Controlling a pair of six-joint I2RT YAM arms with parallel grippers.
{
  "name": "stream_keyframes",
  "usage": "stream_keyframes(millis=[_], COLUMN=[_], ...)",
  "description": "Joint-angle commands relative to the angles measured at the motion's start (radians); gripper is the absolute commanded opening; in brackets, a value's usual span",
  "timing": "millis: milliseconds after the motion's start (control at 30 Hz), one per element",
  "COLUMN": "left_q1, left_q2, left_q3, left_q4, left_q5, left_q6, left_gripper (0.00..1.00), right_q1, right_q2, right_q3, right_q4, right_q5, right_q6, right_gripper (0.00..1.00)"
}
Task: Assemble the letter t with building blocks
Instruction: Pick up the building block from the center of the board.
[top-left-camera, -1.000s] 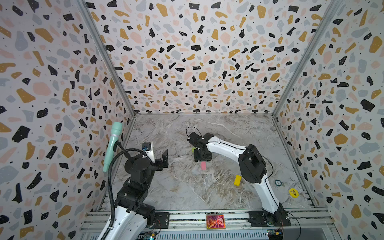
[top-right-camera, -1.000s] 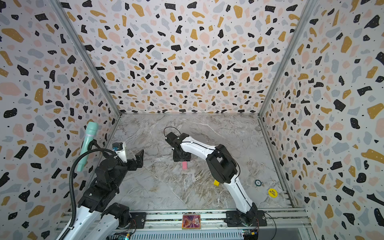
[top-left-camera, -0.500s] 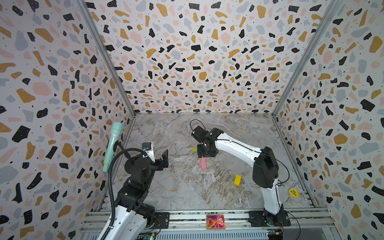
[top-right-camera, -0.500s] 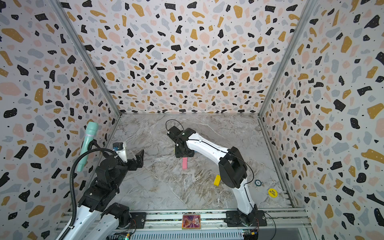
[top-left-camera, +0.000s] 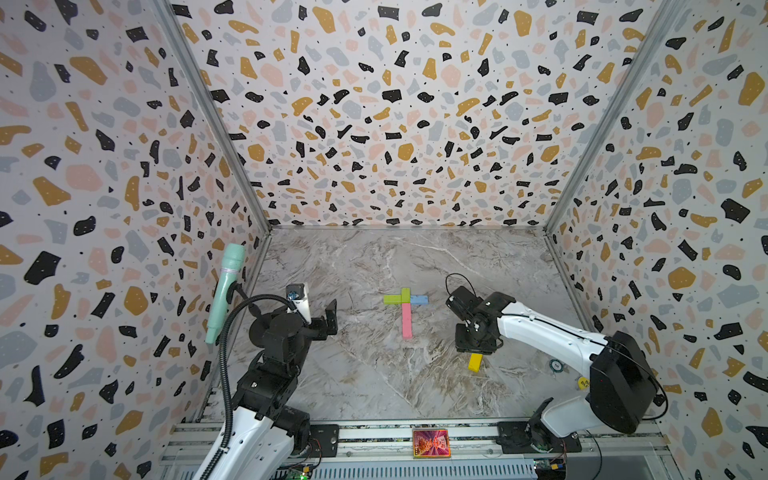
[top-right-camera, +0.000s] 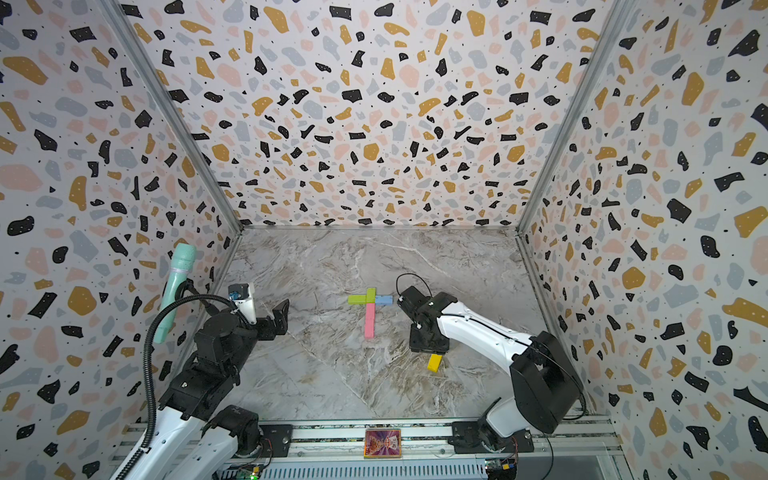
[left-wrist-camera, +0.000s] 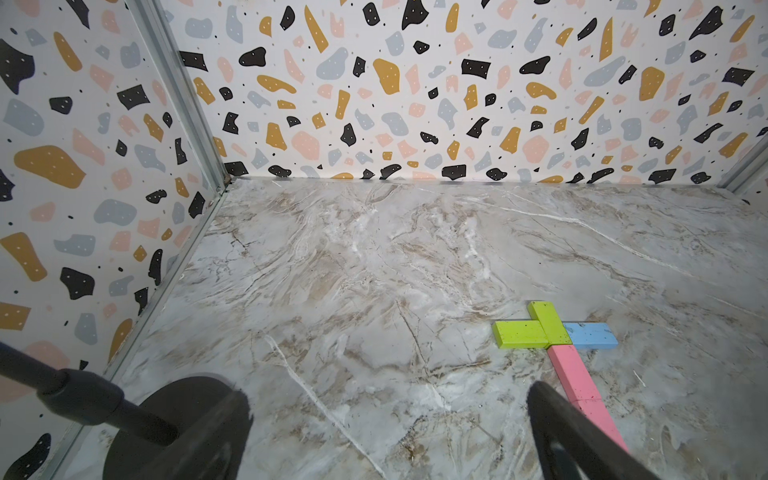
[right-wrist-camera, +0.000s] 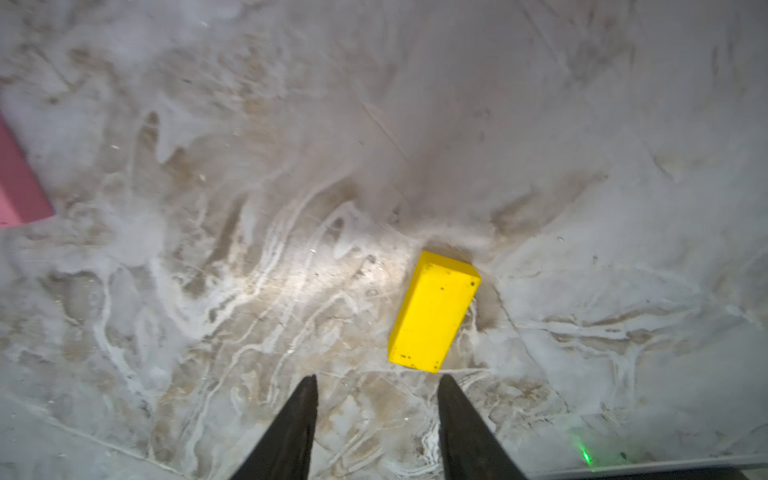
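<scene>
**Jaws apart both sides: fetching the foot**

Right gripper (right-wrist-camera: 378, 379) is hovering empty, just short of the small flat yellow brick (right-wrist-camera: 434, 309), which is lying apart from the pink brick stem (top-left-camera: 407, 320). Left gripper (left-wrist-camera: 390, 395) is idling. Next: straddle, clamp, butt against stem end.

The marble-patterned tabletop (top-left-camera: 374, 395) is enclosed by terrazzo-patterned walls (top-left-camera: 395, 104), with a mint-green microphone (top-left-camera: 224, 291) at the left wall, a small round disc (top-left-camera: 555, 365) and a yellow sticker (top-left-camera: 582, 382) near the right wall, and a colourful square card (top-left-camera: 431, 443) on the front aluminium rail (top-left-camera: 374, 440).
</scene>
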Motion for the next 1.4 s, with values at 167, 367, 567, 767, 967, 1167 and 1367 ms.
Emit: stream_keyframes(millis=[167, 367, 567, 767, 967, 1167, 1367], left_q1=[-0.003, -0.003, -0.003, -0.003, -0.003, -0.003, -0.002], left_q2=[0.009, 0.010, 0.017, 0.024, 0.031, 0.031, 0.030], left_q3=[-0.004, -0.003, -0.005, -0.005, -0.003, -0.004, -0.002], left_q4=[0.024, 0.023, 0.024, 0.023, 0.023, 0.024, 0.023], left_q5=[-0.019, -0.019, -0.019, -0.019, -0.019, -0.019, -0.019], left_q6=[0.005, 0.004, 0.005, 0.004, 0.003, 0.003, 0.004], left_gripper=[0.99, 0.99, 0.99, 0.99, 1.00, 0.99, 0.99], right_q1=[-0.054, -0.094, -0.110, -0.111, -0.110, -0.111, -0.111], right_q2=[-0.058, -0.055, -0.022, 0.032, 0.032, 0.038, 0.035], right_q3=[-0.136, -0.212, -0.239, -0.251, -0.283, -0.282, -0.282], right_q4=[0.122, 0.197, 0.282, 0.300, 0.330, 0.328, 0.315], right_q5=[-0.043, -0.055, -0.092, -0.095, -0.102, -0.110, -0.110], right_q6=[0.044, 0.052, 0.031, 0.022, 0.021, 0.007, -0.005], right_gripper=[0.48, 0.49, 0.48, 0.48, 0.47, 0.45, 0.44])
